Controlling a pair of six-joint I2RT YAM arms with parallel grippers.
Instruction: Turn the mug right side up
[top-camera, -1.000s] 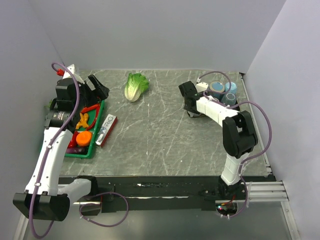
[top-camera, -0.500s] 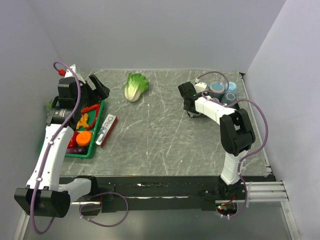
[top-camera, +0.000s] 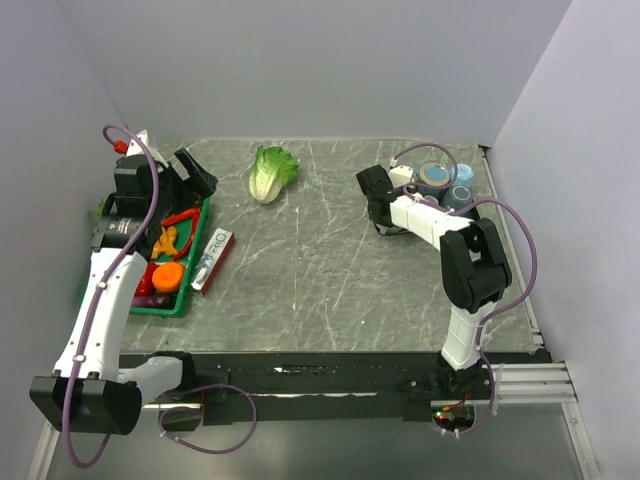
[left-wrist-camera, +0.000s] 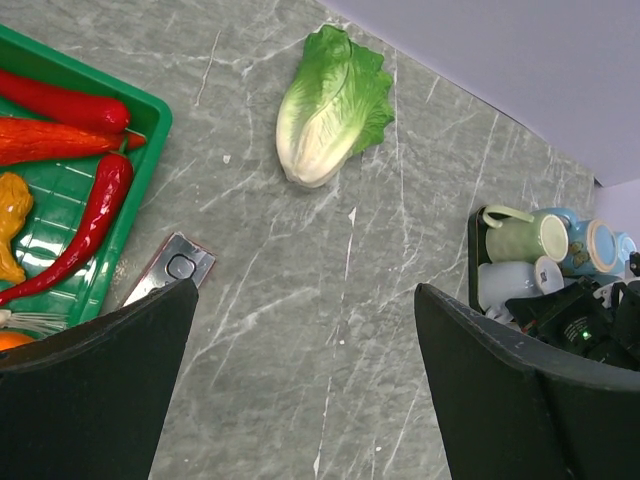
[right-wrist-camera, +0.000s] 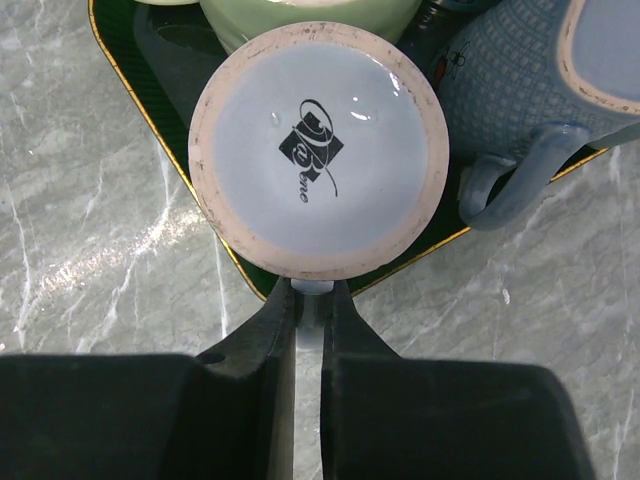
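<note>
A white mug (right-wrist-camera: 318, 150) stands upside down on a dark gold-rimmed tray (right-wrist-camera: 232, 262), its logo-marked base facing up. My right gripper (right-wrist-camera: 312, 292) is shut on the mug's handle, which shows as a pale strip between the fingers. From above, the right gripper (top-camera: 385, 213) sits at the tray's near-left side and covers most of the mug. The mug also shows in the left wrist view (left-wrist-camera: 505, 285). My left gripper (top-camera: 196, 170) is open and empty, hovering above the green tray at far left; its jaws stand wide apart in the left wrist view (left-wrist-camera: 305, 300).
A pale green mug (left-wrist-camera: 525, 237) and blue mugs (top-camera: 436, 178) share the dark tray. A lettuce (top-camera: 272, 172) lies at the far middle. A green tray (top-camera: 172, 308) holds peppers and other vegetables. A red and silver box (top-camera: 213, 260) lies beside it.
The right arm has shifted very slightly at the mug tray. The left arm has barely moved.
</note>
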